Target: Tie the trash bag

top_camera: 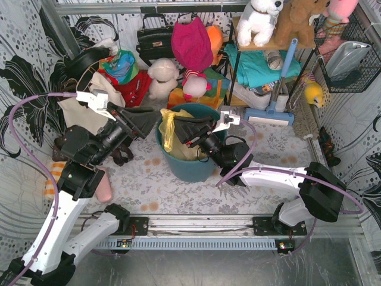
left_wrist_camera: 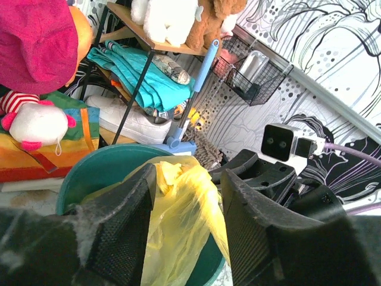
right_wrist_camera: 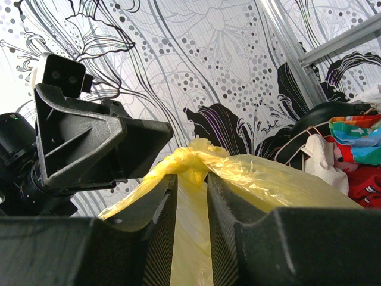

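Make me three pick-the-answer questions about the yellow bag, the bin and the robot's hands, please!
1. Where is the thin yellow plastic trash bag?
A) in the teal round plastic bin
B) on the wooden shelf
C) flat on the table

2. How many black grippers reach the bin's top?
A) none
B) one
C) two

3. The left gripper has its jaws:
A) shut tight
B) apart, with the bag between them
C) out of sight

Answers:
1 A, the bag's top sticks out of the bin.
2 C, the left gripper and right gripper both meet there.
3 B, the left wrist view shows yellow plastic in the gap.
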You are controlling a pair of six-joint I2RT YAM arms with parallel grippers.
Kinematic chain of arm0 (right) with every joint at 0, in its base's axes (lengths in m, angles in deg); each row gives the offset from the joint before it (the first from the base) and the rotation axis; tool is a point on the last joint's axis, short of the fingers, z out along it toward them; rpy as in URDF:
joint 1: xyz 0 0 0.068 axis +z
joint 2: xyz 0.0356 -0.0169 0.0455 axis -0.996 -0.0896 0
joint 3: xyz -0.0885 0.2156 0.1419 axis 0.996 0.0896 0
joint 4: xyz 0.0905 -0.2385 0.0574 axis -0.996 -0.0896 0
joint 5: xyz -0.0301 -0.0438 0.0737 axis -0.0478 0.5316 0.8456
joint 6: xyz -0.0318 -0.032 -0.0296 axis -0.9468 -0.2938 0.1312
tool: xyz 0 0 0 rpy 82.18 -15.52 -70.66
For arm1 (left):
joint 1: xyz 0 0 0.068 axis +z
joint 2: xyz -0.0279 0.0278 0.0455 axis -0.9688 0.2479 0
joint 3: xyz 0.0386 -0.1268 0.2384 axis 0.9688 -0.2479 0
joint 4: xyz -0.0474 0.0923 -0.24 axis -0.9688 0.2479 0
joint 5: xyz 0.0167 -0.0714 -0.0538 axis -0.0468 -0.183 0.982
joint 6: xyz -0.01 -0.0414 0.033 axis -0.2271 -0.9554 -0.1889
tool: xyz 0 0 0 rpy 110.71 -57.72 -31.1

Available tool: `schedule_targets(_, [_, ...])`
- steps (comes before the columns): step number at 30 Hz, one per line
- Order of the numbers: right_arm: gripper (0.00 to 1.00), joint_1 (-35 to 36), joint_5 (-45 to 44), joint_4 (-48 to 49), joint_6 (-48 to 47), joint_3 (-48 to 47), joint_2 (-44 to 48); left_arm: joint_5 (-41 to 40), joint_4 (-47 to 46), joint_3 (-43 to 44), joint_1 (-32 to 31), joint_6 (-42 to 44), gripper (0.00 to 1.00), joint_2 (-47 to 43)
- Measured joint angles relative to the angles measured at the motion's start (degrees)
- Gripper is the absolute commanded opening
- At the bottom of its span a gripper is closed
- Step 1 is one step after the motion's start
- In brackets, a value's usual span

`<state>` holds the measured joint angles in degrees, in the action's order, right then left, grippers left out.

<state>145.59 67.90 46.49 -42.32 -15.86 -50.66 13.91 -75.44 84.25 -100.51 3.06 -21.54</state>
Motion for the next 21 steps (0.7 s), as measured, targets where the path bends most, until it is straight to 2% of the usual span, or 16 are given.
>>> schedule_targets(4, [0.26, 0.00, 0.17, 0.00, 0.00, 0.00, 0.00, -0.83, -0.26, -1.11, 0.00, -2.10, 0.57, -0.22])
schedule_targets(10, [0.26, 0.02, 0.20, 0.00, 0.00, 0.00, 0.00, -0.74, -1.42, -5.22, 0.00, -6.25, 0.48, 1.18])
schedule_targets(14, [0.25, 0.00, 0.20, 0.00, 0.00, 0.00, 0.00, -0.61, -2.75, -6.34, 0.00, -7.89, 0.47, 2.43])
schedule_targets(15, [0.25, 0.00, 0.20, -0.02, 0.00, 0.00, 0.00, -0.42, -3.52, -6.54, 0.00, -8.28, 0.43, 2.47])
schedule_targets(19, [0.25, 0.00, 0.20, 0.00, 0.02, 0.00, 0.00, 1.42, -7.28, -6.64, 0.00, -9.77, 0.17, 3.37])
schedule_targets(21, [0.25, 0.00, 0.20, -0.02, 0.00, 0.00, 0.02, 2.05, -8.52, -6.64, 0.00, -10.25, 0.08, 4.07])
